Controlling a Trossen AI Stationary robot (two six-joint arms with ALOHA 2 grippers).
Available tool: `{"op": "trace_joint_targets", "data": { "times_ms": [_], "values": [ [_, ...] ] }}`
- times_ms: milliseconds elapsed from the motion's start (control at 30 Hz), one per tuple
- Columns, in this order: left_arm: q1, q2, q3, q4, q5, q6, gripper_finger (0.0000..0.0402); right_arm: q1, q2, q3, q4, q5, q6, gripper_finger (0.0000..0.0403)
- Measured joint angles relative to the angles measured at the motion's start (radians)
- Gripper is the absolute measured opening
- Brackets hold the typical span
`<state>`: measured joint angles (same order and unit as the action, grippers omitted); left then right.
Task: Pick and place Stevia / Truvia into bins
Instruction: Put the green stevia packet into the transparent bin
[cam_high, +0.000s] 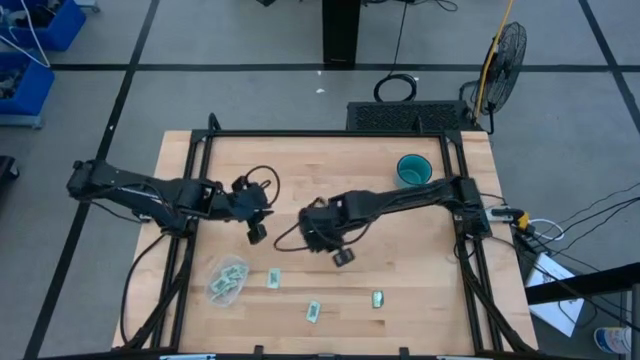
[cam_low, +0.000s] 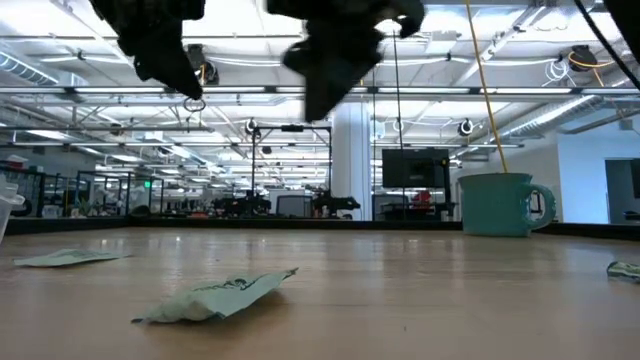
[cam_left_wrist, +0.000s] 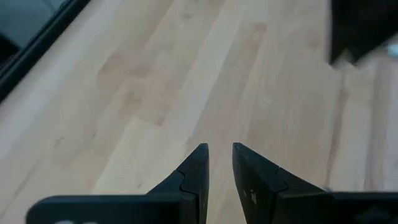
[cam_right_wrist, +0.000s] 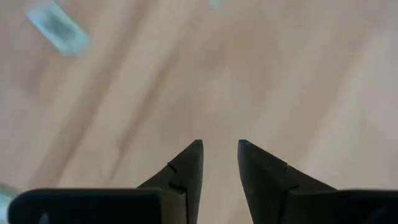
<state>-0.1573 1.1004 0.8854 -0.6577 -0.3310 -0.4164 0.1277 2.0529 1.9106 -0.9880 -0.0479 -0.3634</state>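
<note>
No readable text, label, brand, number or sign is showing in any view. The sachets (cam_high: 272, 279) lying toward the lower middle of the overhead frame are carrying dark print, but it is too small to make out. The crumpled sachet (cam_low: 215, 297) in the lower left of the table-level frame is showing only illegible marks.

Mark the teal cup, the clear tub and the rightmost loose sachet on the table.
teal cup (cam_high: 413, 170), high view, on its inner floor.
clear tub (cam_high: 228, 279), high view, on its middle, over the sachets inside.
rightmost loose sachet (cam_high: 377, 298), high view, on its flat face.
</note>
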Motion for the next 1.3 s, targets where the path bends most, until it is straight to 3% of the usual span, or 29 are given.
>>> {"op": "trace_joint_targets", "data": {
  "times_ms": [167,300,367,567,667,733,933,1033,1100,1300],
  "values": [
    [-0.023,0.019,-0.115,0.284,0.075,-0.004,0.0076,-0.003,-0.161,-0.137,-0.147,0.152,0.178,0.0091],
    [-0.05,0.052,-0.183,0.474,0.123,-0.004,0.0076,-0.002,-0.353,-0.343,-0.177,0.151,0.267,0.0091],
    [-0.059,0.071,-0.192,0.49,0.122,0.0,0.0076,-0.001,-0.46,-0.473,-0.131,0.139,0.301,0.0091],
    [-0.068,0.107,-0.192,0.499,0.115,0.005,0.0076,0.012,-0.739,-0.891,0.196,-0.095,0.411,0.0091],
    [-0.067,0.114,-0.192,0.5,0.108,0.022,0.0076,0.054,-0.838,-1.094,0.431,-0.259,0.358,0.0091],
    [-0.067,0.118,-0.192,0.498,0.09,0.027,0.0076,0.088,-0.887,-1.226,0.604,-0.312,0.311,0.0091],
    [-0.067,0.117,-0.191,0.498,0.063,0.028,0.0076,0.17,-0.915,-1.57,1.267,-0.315,0.342,0.0091],
    [-0.067,0.117,-0.191,0.498,0.046,0.055,0.0076,0.201,-0.882,-1.67,1.556,-0.252,0.373,0.0091],
    [-0.066,0.117,-0.191,0.499,0.033,0.069,0.0076,0.221,-0.853,-1.69,1.637,-0.212,0.377,0.0091],
    [-0.066,0.117,-0.19,0.498,0.008,0.082,0.0076,0.26,-0.724,-1.62,1.66,-0.21,0.403,0.0097]
  ]
}}
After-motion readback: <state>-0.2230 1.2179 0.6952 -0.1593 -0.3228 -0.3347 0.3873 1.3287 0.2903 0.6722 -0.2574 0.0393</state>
